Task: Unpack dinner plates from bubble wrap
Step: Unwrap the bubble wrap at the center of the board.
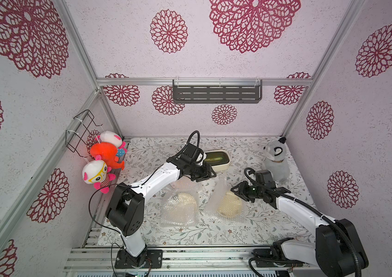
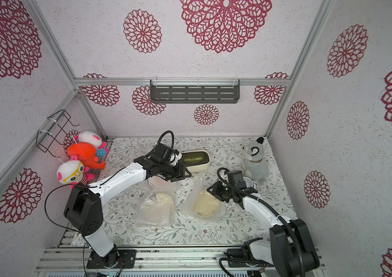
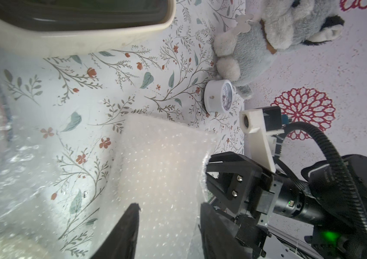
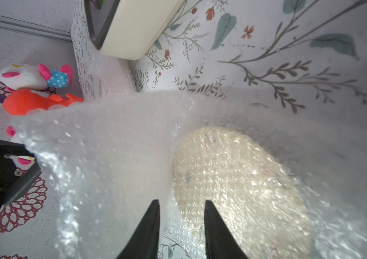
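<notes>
Two dinner plates lie in bubble wrap mid-table in both top views: the left plate [image 1: 184, 203] and the right plate [image 1: 229, 203], cream under its wrap [image 4: 234, 179]. A third wrapped plate [image 2: 155, 182] sits under my left arm, next to the box. A flap of the right plate's bubble wrap [image 3: 162, 157] stands upright between the two grippers. My left gripper [image 3: 169, 210] is open just behind that flap, its fingers apart and nothing pinched. My right gripper [image 4: 181, 206] is open at the right plate's far rim, with wrap and tablecloth showing through the gap.
A cream box with a dark green top [image 1: 216, 159] stands right behind my left gripper [image 1: 210, 173]. A grey plush animal [image 1: 275, 160] and a small white alarm clock [image 3: 219, 98] sit at the back right. Plush toys [image 1: 103, 156] hang on the left wall.
</notes>
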{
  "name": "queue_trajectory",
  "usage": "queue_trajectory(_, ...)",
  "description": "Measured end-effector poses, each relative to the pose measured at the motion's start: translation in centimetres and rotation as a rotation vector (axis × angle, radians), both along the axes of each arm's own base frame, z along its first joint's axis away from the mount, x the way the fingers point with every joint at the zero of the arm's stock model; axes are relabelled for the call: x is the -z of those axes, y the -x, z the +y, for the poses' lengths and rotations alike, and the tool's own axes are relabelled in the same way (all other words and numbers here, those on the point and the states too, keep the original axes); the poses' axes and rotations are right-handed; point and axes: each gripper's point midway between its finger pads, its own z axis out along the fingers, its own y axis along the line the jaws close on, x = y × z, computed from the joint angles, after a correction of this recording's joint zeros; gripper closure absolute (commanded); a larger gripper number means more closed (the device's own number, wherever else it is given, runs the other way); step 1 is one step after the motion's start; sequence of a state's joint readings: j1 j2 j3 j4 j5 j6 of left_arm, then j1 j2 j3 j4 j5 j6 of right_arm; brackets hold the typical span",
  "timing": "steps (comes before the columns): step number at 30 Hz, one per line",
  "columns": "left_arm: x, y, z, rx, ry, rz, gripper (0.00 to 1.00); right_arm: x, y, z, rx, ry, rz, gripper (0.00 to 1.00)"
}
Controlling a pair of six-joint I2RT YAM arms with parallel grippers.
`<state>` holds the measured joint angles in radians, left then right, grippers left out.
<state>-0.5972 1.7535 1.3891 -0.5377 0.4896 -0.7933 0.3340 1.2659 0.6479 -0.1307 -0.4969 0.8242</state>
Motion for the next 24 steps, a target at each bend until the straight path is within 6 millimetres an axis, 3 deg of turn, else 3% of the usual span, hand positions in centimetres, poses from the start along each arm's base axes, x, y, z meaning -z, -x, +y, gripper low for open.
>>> queue_trajectory(13, -0.7, -0.3, 4.4, -0.103, -0.045, -0.027, 0.51, -1.5, -3.2, 5.8, -0.112, -0.025, -0.047, 0.69)
queue_trajectory(24, 1.3, 0.6, 9.0, -0.22, -0.138, 0.011, 0.48, -0.3, -4.7, 9.6, -0.177, -0.022, -0.035, 0.7)
